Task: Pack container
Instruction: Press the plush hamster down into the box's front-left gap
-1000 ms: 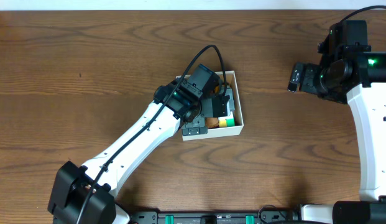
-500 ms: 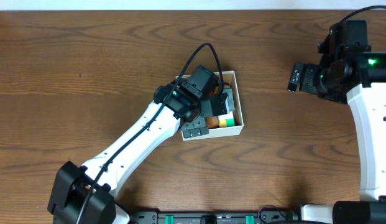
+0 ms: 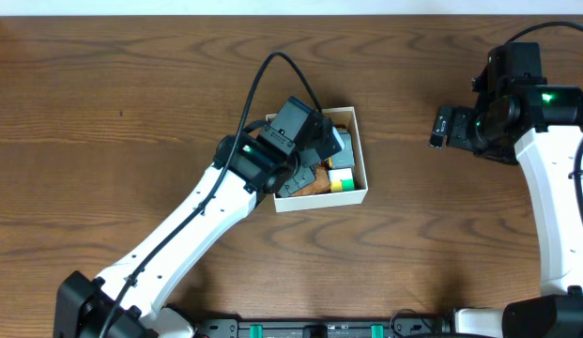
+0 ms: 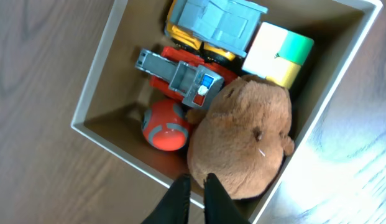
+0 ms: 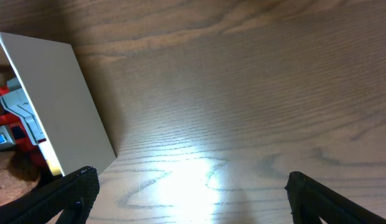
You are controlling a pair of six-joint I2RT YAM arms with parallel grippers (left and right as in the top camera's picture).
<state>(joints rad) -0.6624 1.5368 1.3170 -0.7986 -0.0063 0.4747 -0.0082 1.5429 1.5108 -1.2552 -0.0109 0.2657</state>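
Note:
The container is a shallow white-walled box near the table's middle. In the left wrist view, the container holds a brown plush toy, an orange ball, a red and grey vehicle, a blue-grey and yellow truck and a white, green and yellow cube. My left gripper hangs shut and empty above the box's left wall, beside the plush; overhead, the left gripper covers the box's left part. My right gripper stands wide open over bare wood, right of the container.
The right gripper hovers well to the right of the box in the overhead view. Brown wooden table surrounds the box on all sides. A black cable loops up from the left wrist.
My left gripper has shut and risen a little, turning in place. The right arm has shifted slightly left.

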